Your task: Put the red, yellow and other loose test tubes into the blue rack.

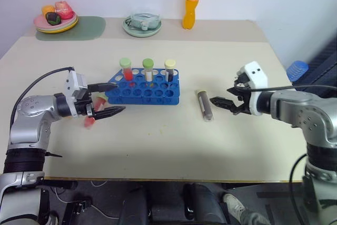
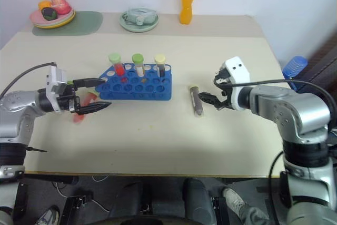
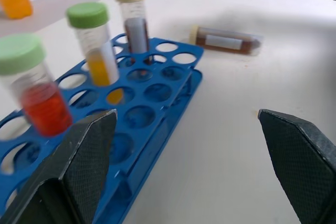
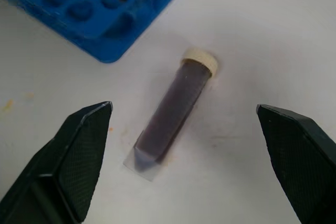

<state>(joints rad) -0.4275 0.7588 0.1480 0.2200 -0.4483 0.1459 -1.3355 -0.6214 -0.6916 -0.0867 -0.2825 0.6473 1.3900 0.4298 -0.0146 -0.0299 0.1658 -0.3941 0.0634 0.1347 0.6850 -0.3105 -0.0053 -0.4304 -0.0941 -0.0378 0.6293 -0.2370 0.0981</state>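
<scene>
We saw three capped tubes upright in the blue rack (image 1: 143, 87). The dark tube (image 4: 170, 109) lay flat between the right gripper's (image 4: 184, 124) spread fingers, cap pointing away; the left gripper (image 1: 109, 98) gaped empty.

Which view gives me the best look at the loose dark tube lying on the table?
The right wrist view: the dark tube lies whole between the open right gripper fingers, cream cap and tip plain. Both eye views show it small, right of the blue rack. The left wrist view shows it beyond the rack, far off.
</scene>
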